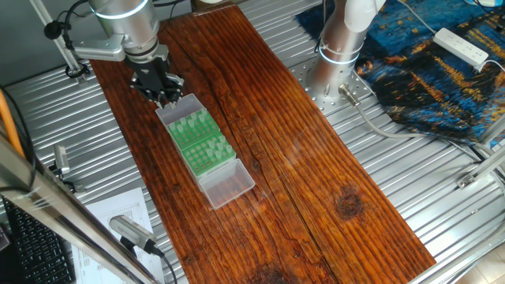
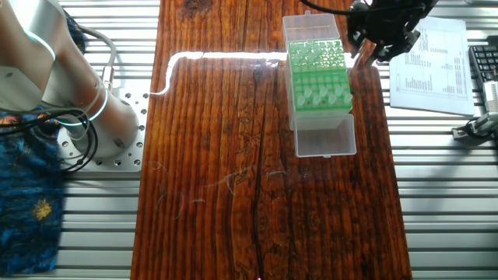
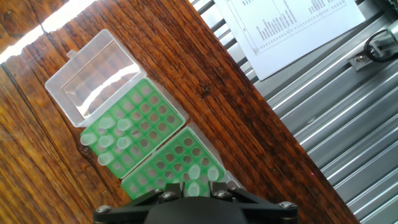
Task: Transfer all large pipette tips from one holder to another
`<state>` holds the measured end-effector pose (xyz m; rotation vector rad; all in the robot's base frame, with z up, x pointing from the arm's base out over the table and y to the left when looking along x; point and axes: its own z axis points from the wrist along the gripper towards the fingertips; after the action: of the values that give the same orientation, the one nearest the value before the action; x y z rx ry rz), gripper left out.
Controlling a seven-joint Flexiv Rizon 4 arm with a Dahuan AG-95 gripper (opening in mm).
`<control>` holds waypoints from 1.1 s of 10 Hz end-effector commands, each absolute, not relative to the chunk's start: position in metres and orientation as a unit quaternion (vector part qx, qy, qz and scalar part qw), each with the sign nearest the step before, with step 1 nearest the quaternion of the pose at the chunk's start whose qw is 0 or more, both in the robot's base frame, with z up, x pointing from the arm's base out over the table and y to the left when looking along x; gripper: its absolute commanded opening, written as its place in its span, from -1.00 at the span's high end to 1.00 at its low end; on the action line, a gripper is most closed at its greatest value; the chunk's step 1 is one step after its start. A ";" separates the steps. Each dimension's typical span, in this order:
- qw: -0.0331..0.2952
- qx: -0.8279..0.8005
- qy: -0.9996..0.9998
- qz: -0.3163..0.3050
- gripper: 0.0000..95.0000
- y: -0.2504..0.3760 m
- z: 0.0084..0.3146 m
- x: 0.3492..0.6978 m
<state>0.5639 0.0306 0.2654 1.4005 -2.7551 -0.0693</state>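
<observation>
The gripper (image 1: 164,95) hovers over the far end of the green racks (image 1: 200,138) — whether its jaws are open cannot be told. The large pipette tips (image 3: 115,138) stand upright below it, mostly in the rack farther from it.

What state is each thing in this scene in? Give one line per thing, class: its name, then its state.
Gripper: over the end of the nearer rack; open or shut cannot be told.
Nearer green rack: mostly bare holes, a few tips by the gripper.
Farther green rack: partly filled.
Large pipette tips: upright, wide ends up.
Clear lid: open, lying flat.
Printed sheet: flat beside the board.
</observation>
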 end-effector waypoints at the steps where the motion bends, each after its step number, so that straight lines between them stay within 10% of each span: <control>1: 0.027 0.450 -0.892 -0.023 0.60 0.031 0.265 0.564; 11: 0.027 0.340 -0.940 -0.025 0.60 0.095 0.225 0.552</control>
<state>0.5531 0.0945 0.2259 1.0596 -2.8960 -0.0767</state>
